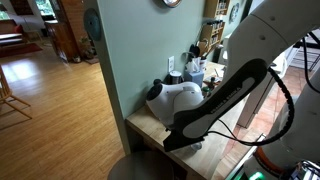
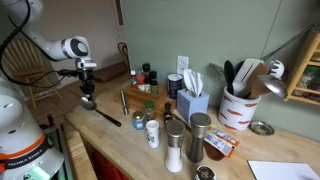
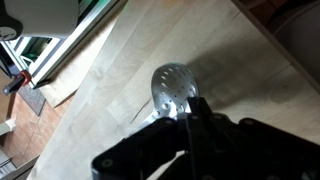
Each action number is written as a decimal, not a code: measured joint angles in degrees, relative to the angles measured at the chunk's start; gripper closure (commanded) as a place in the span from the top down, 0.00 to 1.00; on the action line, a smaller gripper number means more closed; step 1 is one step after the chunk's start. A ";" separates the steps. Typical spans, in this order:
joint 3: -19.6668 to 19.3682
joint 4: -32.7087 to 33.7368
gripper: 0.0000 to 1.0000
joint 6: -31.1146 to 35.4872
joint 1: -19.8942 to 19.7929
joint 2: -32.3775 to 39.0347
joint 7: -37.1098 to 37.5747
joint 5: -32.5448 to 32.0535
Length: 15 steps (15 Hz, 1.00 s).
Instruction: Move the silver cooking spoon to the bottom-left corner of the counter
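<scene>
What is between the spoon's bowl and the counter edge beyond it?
Nothing. In the wrist view the counter is bare wood from the spoon, held in the gripper, out to that edge.

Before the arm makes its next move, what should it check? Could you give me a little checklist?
1. Grip: fingers closed on the spoon, at the rim of its bowl: ok.
2. Spoon lifted off the counter: cannot tell.
3. Counter right around the spoon is bare in the wrist view: ok.
4. Clutter nearby: no other utensil lies on the counter close to the spoon in an exterior view: ok.
5. Target corner in sight: cannot tell.
</scene>
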 measured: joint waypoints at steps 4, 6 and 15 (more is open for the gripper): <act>-2.61 0.67 0.53 0.09 2.59 0.99 -0.15 -0.17; -3.47 0.89 0.68 0.30 3.48 1.09 -0.23 -0.23; -13.30 0.47 1.00 1.29 3.03 -8.36 -15.60 17.57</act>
